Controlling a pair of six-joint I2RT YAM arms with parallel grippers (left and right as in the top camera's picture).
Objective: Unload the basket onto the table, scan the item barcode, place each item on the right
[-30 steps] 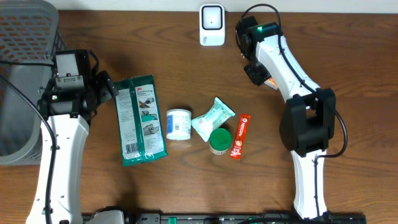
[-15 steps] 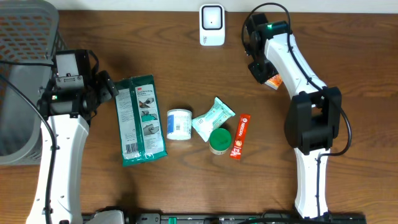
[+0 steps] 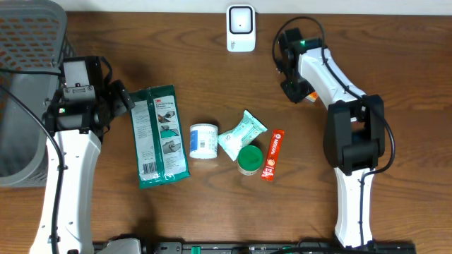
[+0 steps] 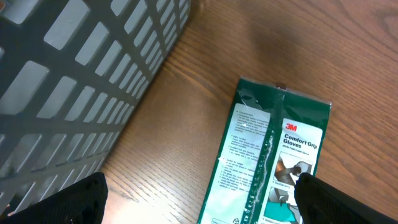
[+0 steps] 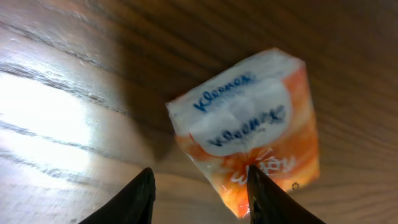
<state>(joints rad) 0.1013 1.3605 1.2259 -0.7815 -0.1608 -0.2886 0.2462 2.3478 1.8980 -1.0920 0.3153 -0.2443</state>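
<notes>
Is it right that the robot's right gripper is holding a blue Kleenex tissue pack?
Not quite. The Kleenex tissue pack is orange and white, not blue, as the right wrist view shows. The right gripper does not hold it yet.

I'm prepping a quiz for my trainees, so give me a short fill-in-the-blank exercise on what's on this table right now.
1. The orange and white tissue pack under the right pincer is branded ____.
2. The long green glove packet carries the logo ____.
3. The grey mesh basket stands at the table's far ____ corner in the overhead view.
4. The white scanner stands at the table's ____ edge.

Missing words: Kleenex; 3M; left; far
</notes>
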